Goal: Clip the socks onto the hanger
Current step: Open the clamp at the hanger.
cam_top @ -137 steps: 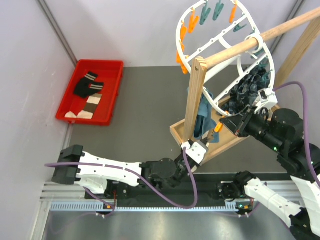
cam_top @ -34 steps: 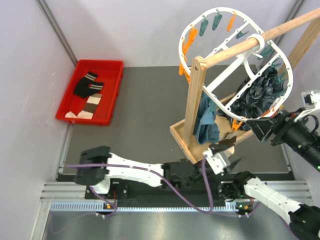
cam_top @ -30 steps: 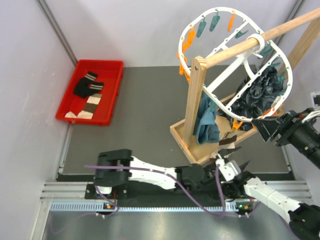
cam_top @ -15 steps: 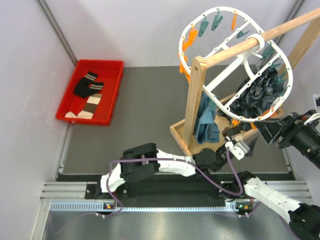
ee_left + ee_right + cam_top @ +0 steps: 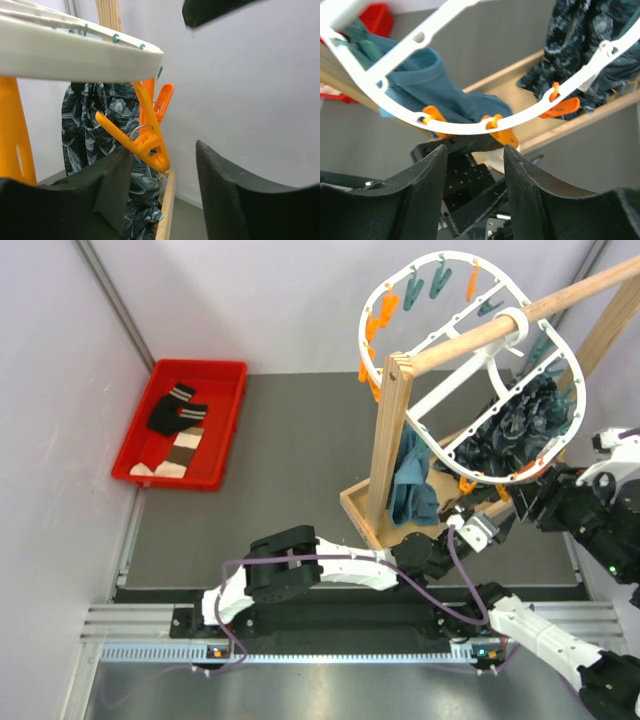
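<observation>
The socks (image 5: 172, 415), black ones and banded ones, are lying in the red tray (image 5: 200, 366), well apart from both pincers and far off to their left. None is looking clipped, so by my judgement the whole job is waiting to be done. The hanger (image 5: 75, 55) is hanging from the wooden pole (image 5: 580, 292), its lower rim passing just above the left pincer (image 5: 165, 180). That pincer is standing wide and empty, with an orange peg (image 5: 147, 142) dangling just ahead between its fingers. The right pincer (image 5: 474, 160) is gaping moderately just beside the same rim, holding nothing. A teal cloth (image 5: 410, 482) and a dark patterned cloth (image 5: 515, 425) are draping beside the pegs and crowding the reach.
</observation>
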